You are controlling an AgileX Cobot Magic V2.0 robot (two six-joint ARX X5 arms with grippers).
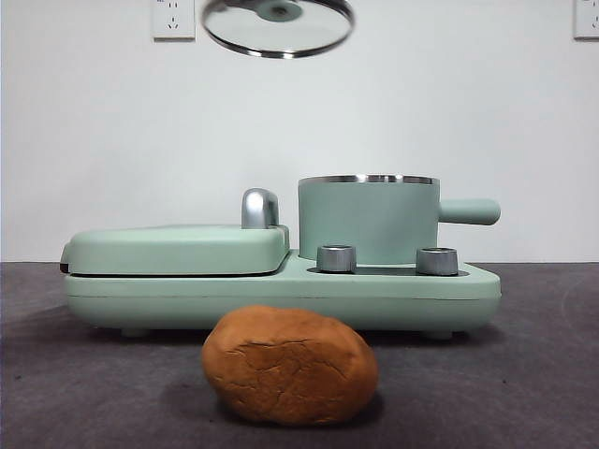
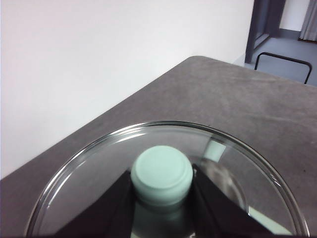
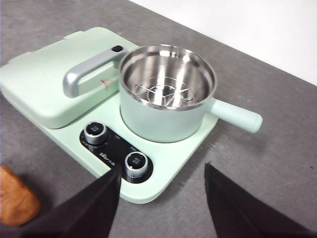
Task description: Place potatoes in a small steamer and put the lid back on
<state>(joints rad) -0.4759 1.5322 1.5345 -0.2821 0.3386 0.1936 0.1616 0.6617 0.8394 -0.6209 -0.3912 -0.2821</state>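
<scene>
The orange-brown potato (image 1: pixel 290 366) lies on the dark table in front of the cooker; its edge shows in the right wrist view (image 3: pixel 15 196). The mint-green steamer pot (image 1: pixel 368 218) stands open on the cooker's right side, its steel inside with a rack visible (image 3: pixel 167 79). The glass lid (image 1: pixel 278 25) hangs high in the air, up and to the left of the pot. My left gripper (image 2: pixel 162 191) is shut on the lid's mint-green knob (image 2: pixel 162 173). My right gripper (image 3: pixel 161 198) is open and empty, above the table in front of the cooker.
The mint-green cooker base (image 1: pixel 281 295) carries a flat closed grill plate (image 1: pixel 178 248) with a chrome handle (image 1: pixel 259 208) on its left and two knobs (image 1: pixel 337 258) at the front. A white wall stands close behind. A chair frame (image 2: pixel 282 62) stands beyond the table's corner.
</scene>
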